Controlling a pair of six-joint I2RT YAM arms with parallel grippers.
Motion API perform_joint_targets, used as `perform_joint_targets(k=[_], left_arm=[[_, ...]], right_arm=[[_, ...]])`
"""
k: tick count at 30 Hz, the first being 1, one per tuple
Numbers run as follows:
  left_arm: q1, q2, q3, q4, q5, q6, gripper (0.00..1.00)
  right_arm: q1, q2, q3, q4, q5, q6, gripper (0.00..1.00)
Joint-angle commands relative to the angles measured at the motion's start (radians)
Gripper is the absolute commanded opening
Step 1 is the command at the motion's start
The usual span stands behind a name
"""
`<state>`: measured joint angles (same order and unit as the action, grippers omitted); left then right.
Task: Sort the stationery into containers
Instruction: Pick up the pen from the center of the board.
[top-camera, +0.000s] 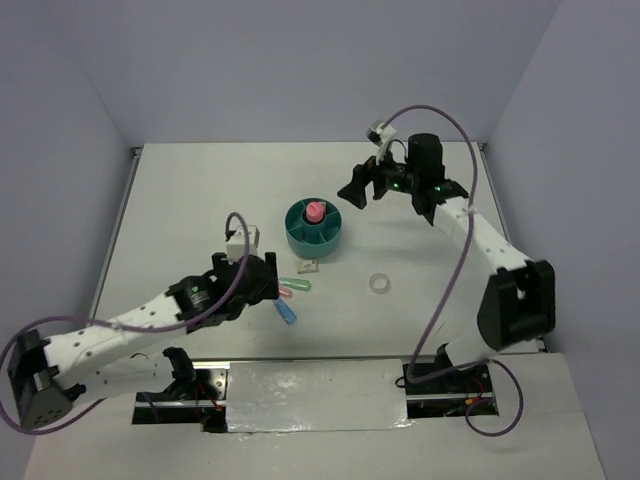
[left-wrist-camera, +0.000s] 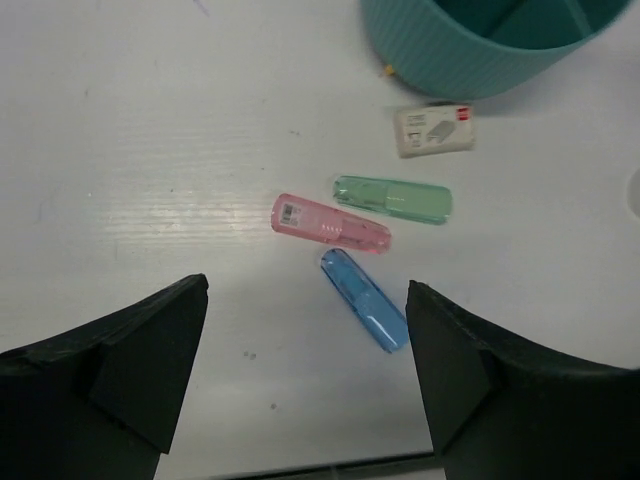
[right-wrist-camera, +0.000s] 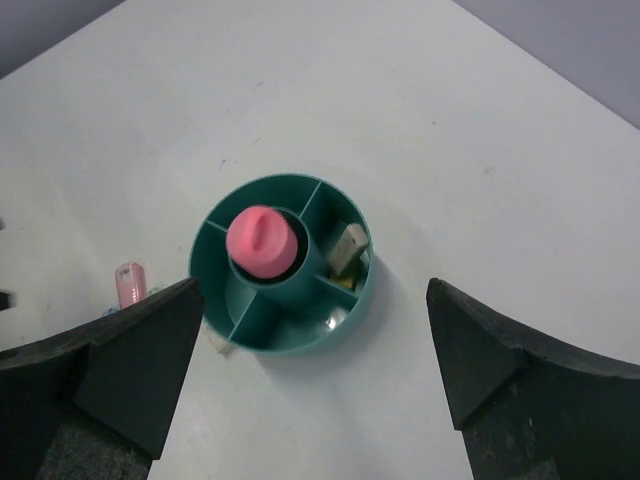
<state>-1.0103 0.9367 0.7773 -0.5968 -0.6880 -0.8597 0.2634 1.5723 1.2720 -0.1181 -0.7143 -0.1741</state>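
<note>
Left gripper hangs released, jaws wide, over three capsules crowded together on the desk near the organiser. The green capsule and pink capsule lie almost parallel, while the blue capsule slants away from them. Right gripper, also released, hovers above the organiser. There the pink tube stands upright in the central cup, and one ring compartment holds what is perhaps an eraser.

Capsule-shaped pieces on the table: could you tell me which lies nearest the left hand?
The blue capsule: it lies just ahead of the left hand, while the pink capsule and green capsule lie beyond it.
</note>
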Motion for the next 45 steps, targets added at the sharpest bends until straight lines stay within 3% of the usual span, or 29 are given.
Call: perform_joint_targets(k=[1, 5, 8, 14, 18, 21, 23, 27, 37, 40, 42, 45], left_arm=[[0.155, 0.146, -0.018, 0.174, 0.194, 0.063, 0.91], [0.185, 0.310, 0.025, 0.199, 0.200, 0.070, 0.92], [0.188, 0.434, 0.072, 0.203, 0.214, 0.082, 0.91], [0.180, 0.442, 0.051, 0.227, 0.278, 0.033, 0.85], [0.049, 0.401, 0.071, 0.057, 0.098, -0.270, 0.90], [-0.011, 0.480, 0.115, -0.032, 0.043, -0.438, 0.96], [-0.034, 0.542, 0.193, -0.191, 0.002, -0.581, 0.96], [-0.066, 0.668, 0.270, -0.304, -0.036, -0.722, 0.86], [-0.074, 0.757, 0.203, -0.160, 0.036, -0.714, 0.74], [-0.076, 0.748, 0.151, -0.104, 0.065, -0.719, 0.61], [-0.083, 0.734, 0.091, -0.058, 0.084, -0.728, 0.60], [-0.100, 0.705, 0.010, -0.008, 0.111, -0.752, 0.44]], right_arm=[[0.033, -0.224, -0.144, 0.089, 0.211, 0.142, 1.00], [0.129, -0.421, -0.299, 0.052, 0.505, 0.228, 1.00], [0.191, -0.518, -0.367, -0.038, 0.607, 0.287, 1.00], [0.243, -0.664, -0.523, -0.087, 0.696, 0.383, 1.00], [0.264, -0.701, -0.565, -0.132, 0.743, 0.389, 1.00], [0.264, -0.724, -0.565, -0.150, 0.740, 0.393, 1.00], [0.267, -0.748, -0.571, -0.143, 0.724, 0.397, 1.00], [0.273, -0.768, -0.568, -0.158, 0.691, 0.404, 1.00], [0.281, -0.791, -0.576, -0.167, 0.661, 0.400, 1.00], [0.280, -0.791, -0.577, -0.166, 0.674, 0.403, 1.00], [0.278, -0.796, -0.580, -0.158, 0.677, 0.397, 1.00], [0.280, -0.807, -0.592, -0.137, 0.674, 0.395, 1.00]])
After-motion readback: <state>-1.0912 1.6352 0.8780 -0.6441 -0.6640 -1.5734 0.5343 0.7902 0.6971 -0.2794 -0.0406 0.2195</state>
